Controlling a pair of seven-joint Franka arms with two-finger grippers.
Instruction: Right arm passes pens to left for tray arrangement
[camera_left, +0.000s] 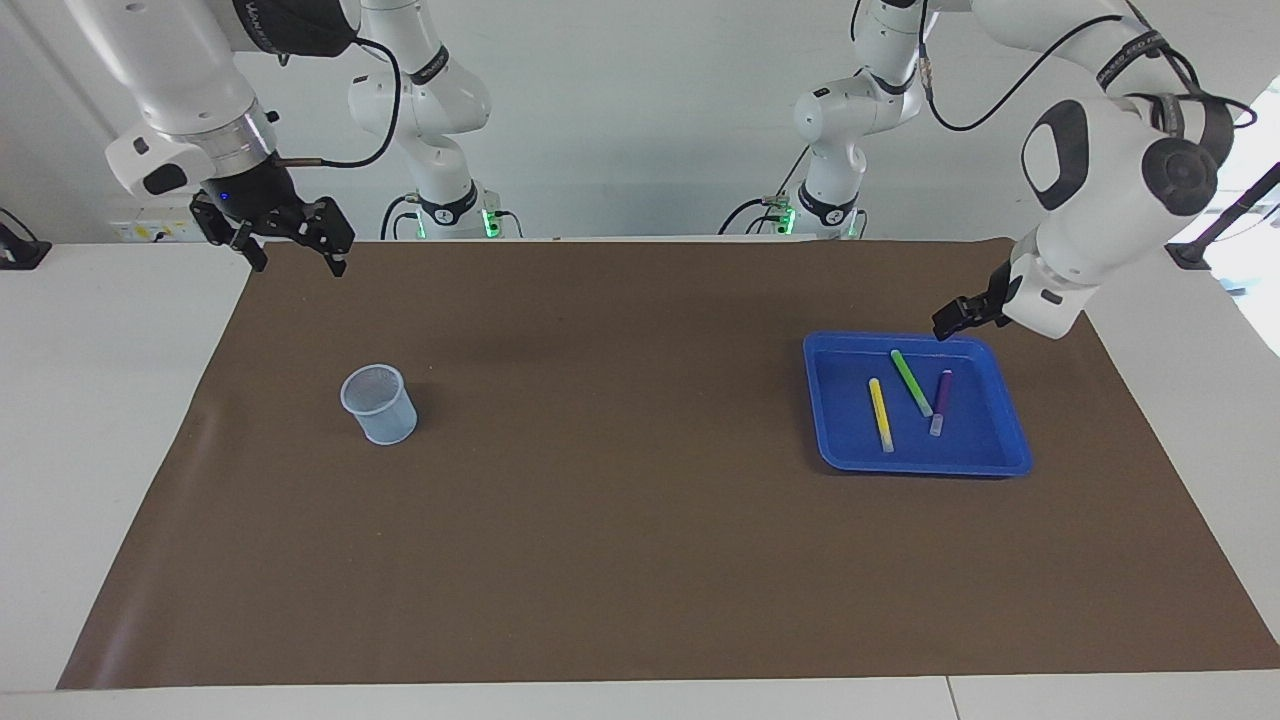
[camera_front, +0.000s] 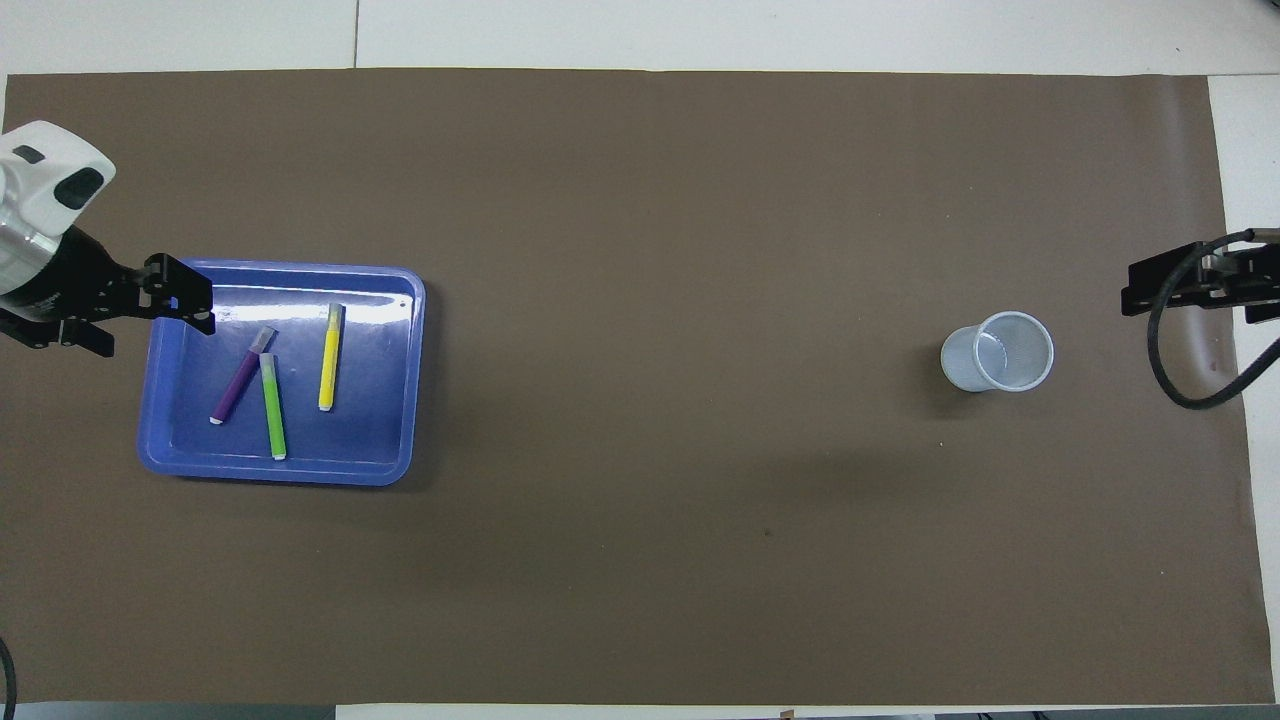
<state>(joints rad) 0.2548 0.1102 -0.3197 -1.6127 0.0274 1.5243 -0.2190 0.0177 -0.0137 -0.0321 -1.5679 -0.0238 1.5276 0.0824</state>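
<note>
The blue tray (camera_left: 850, 370) (camera_front: 375, 420) lies on the brown mat toward the left arm's end. Three pens lie loose in it: yellow (camera_left: 880, 413) (camera_front: 328, 357), green (camera_left: 911, 383) (camera_front: 272, 405) and purple (camera_left: 940, 400) (camera_front: 238, 385). The green and purple pens touch at one end. My left gripper (camera_left: 962, 314) (camera_front: 155, 335) hangs open and empty in the air over the tray's rim at the left arm's end. My right gripper (camera_left: 298, 262) (camera_front: 1190, 290) waits open and empty over the mat's edge at the right arm's end.
A pale blue mesh cup (camera_left: 380, 405) (camera_front: 998, 352) stands upright on the mat toward the right arm's end. The brown mat (camera_left: 620, 480) covers most of the white table. Black cables loop from both arms.
</note>
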